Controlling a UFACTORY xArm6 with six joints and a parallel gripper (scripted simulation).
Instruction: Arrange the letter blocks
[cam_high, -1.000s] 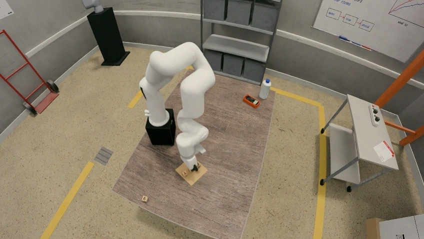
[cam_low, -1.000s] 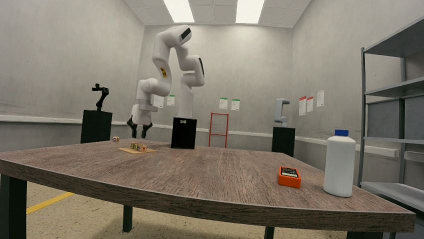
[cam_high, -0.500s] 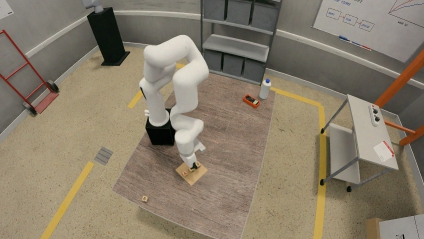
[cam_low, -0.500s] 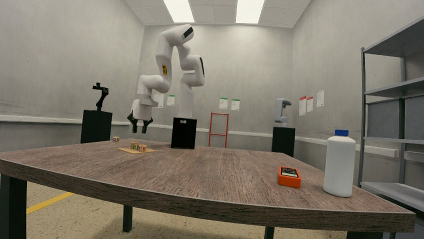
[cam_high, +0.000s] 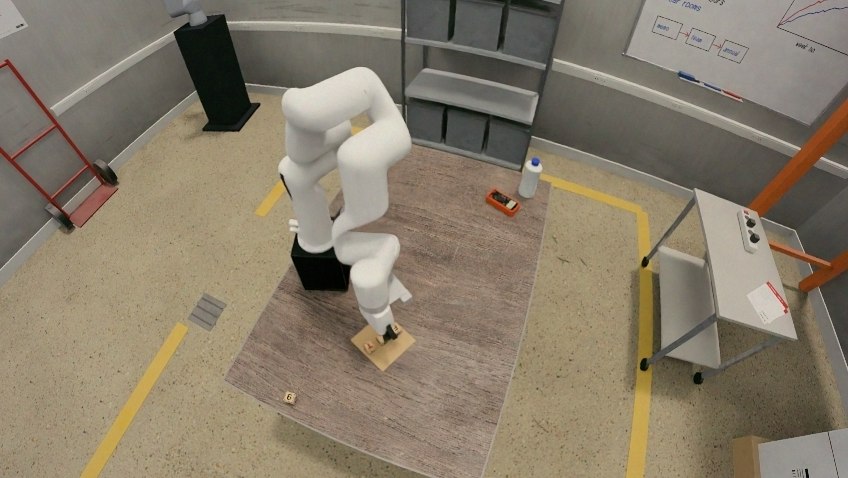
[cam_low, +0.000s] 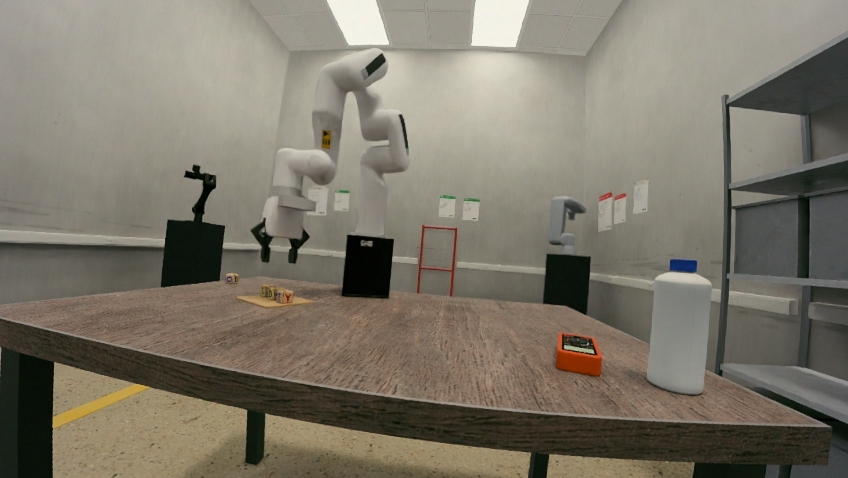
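Note:
A tan mat (cam_high: 383,347) lies on the wooden table in front of the robot base; it also shows in the exterior view (cam_low: 274,301). Three small wooden letter blocks stand on it in a close row (cam_low: 276,293); from above one block (cam_high: 369,344) is clear and the others (cam_high: 396,329) are partly hidden by the gripper. The nearest block in the exterior view shows a Y on its side (cam_low: 287,295). A fourth block marked 6 (cam_high: 289,397) (cam_low: 231,277) lies off the mat near the table's edge. My gripper (cam_low: 279,256) (cam_high: 390,333) hangs open and empty above the row.
An orange device (cam_high: 502,201) (cam_low: 578,353) and a white bottle with a blue cap (cam_high: 529,176) (cam_low: 678,327) stand at the table's far corner. The robot's black base (cam_high: 319,268) stands at the table's edge. A grey shelf unit (cam_high: 475,77) is beyond the table.

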